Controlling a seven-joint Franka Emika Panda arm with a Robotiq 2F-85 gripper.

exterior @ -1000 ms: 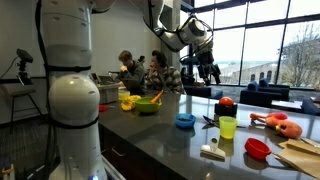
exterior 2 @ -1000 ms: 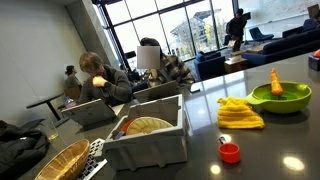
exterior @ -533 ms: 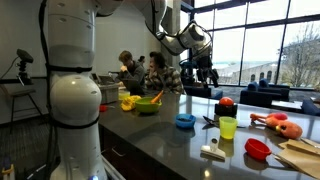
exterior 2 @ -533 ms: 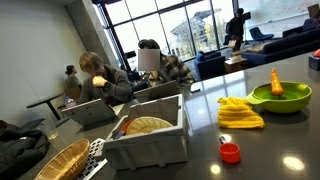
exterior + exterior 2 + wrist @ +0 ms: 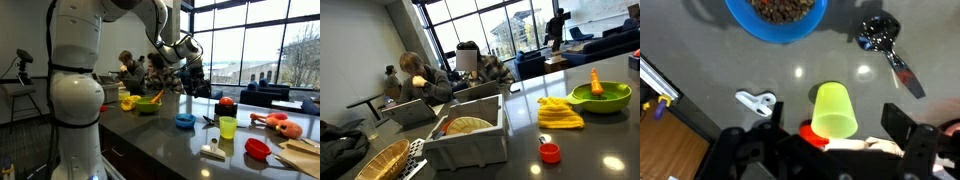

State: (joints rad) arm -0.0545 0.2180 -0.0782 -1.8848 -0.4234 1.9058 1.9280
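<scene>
Gripper point(image 5: 825, 150), jaws spread wide and empty, hangs over the dark grey countertop point(image 5: 700, 60) with the lime-green plastic cup point(image 5: 834, 110) framed between its fingers in the wrist view, near the blue bowl of brown bits point(image 5: 775, 38) and black spoon point(image 5: 880, 32); any descent should centre on the cup, clear of both.

Green cup point(image 5: 834, 110) near blue bowl point(image 5: 775, 38) (spoon point(image 5: 880, 32) beside).

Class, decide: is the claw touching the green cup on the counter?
Apart. In an exterior view the claw hangs in the air above the counter, with clear space between it and the green cup.
</scene>
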